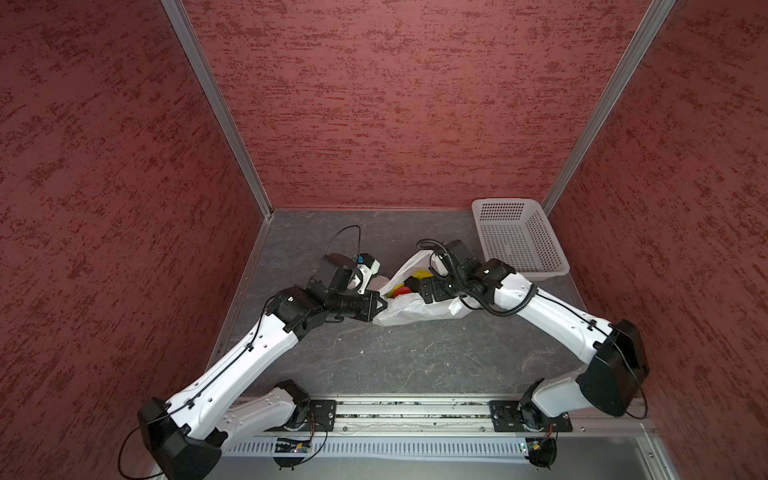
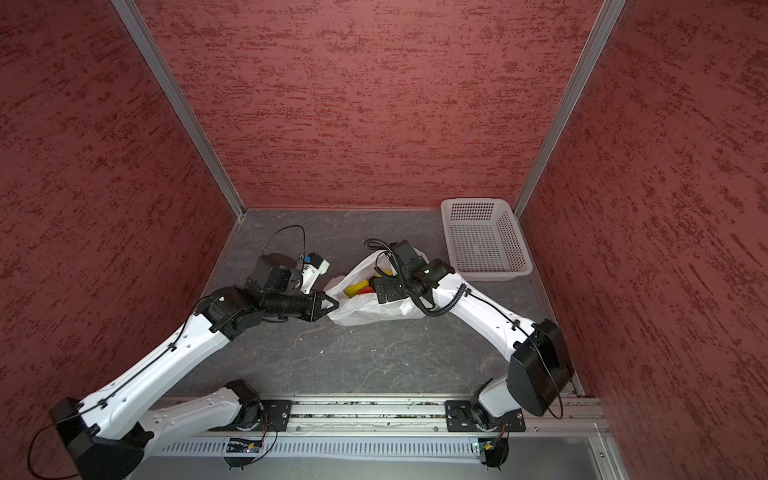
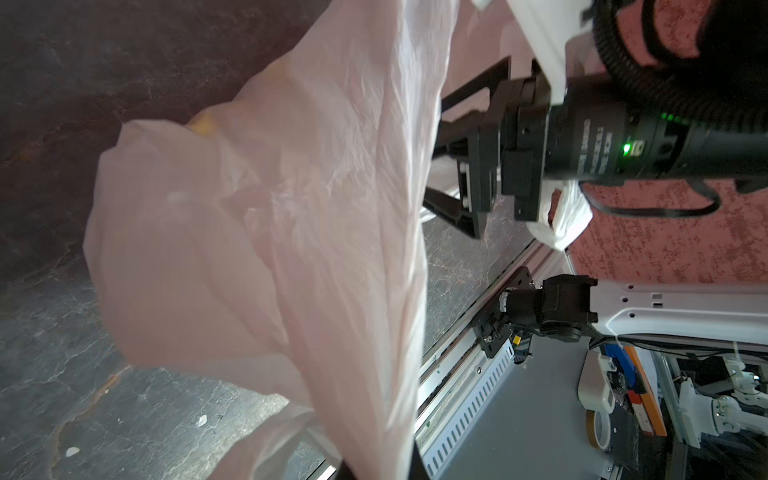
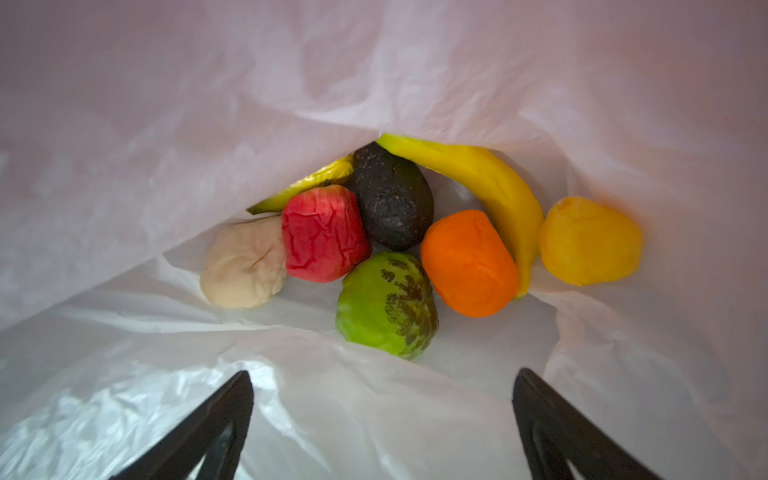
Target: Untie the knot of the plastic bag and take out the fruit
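Now left gripper [image 1: 382, 308] clamped on plastic bag [image 1: 415, 313] left edge; right gripper [image 4: 380, 376] wide apart inside bag, facing fruit [image 4: 390, 208].

Mottled red textured walls [image 1: 415, 104], aluminium corner posts [image 1: 219, 104], dark grey marbled floor [image 1: 415, 353].

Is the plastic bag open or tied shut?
Open. In both top views the plastic bag gapes, and the right wrist view looks straight in at the fruit.

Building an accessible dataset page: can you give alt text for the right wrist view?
The open right hand sits inside the white bag, facing fruit: green apple nearest, then orange, red apple, avocado, banana, others.
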`<state>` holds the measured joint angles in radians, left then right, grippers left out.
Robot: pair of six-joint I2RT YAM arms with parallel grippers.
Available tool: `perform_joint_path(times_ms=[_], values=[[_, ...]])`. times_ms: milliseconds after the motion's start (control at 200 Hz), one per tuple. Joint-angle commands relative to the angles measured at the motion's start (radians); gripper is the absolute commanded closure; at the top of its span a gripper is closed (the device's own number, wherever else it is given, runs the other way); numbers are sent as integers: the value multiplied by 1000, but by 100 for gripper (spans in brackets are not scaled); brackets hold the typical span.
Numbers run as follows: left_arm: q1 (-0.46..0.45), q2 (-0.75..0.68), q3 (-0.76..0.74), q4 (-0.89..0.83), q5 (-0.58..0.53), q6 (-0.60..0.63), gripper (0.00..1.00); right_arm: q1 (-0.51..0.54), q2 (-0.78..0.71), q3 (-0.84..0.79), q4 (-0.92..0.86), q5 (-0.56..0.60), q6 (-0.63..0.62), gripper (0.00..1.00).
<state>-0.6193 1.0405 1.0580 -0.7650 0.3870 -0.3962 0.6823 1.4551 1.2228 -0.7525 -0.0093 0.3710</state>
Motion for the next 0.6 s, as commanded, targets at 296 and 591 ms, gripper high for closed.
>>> perform_joint_path(times_ms=[296,591], values=[[32,40,46,129,61,-73,100,115,8,-74,90,84,124,2],[68,107,103,164,85,-173,100,294,-142,-347,122,192,232,2]])
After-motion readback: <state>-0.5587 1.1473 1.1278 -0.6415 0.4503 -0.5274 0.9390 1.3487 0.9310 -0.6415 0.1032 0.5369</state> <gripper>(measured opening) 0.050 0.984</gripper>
